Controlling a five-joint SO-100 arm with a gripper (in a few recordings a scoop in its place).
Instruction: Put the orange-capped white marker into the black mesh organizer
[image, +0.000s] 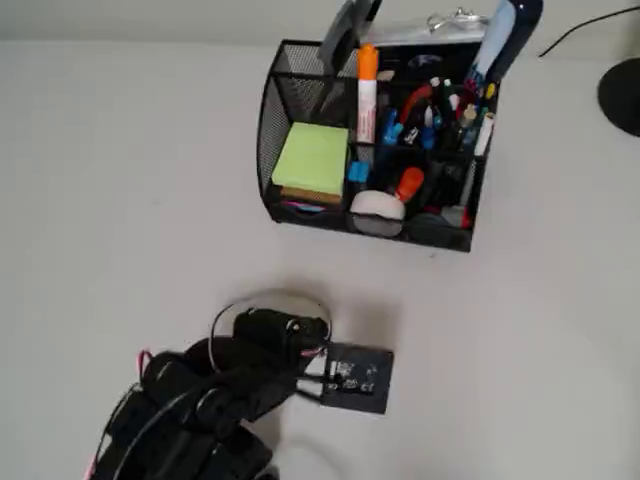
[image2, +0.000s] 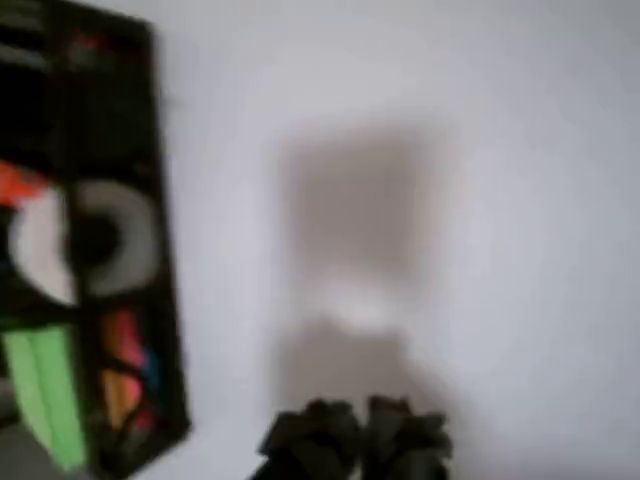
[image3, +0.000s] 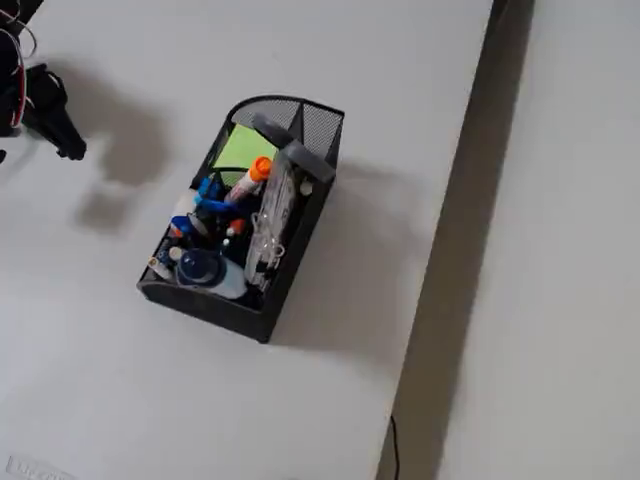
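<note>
The orange-capped white marker stands upright in a back compartment of the black mesh organizer, cap up, among pens. In the fixed view the marker leans inside the organizer near its curved end. My gripper is well off to the left of the organizer, over bare table. In the blurred wrist view its black fingertips sit close together with nothing between them, and the organizer lies at the left edge.
Green sticky notes, a white tape roll and several pens fill the organizer. A black round object sits at the overhead view's right edge. The table edge runs down the right side of the fixed view.
</note>
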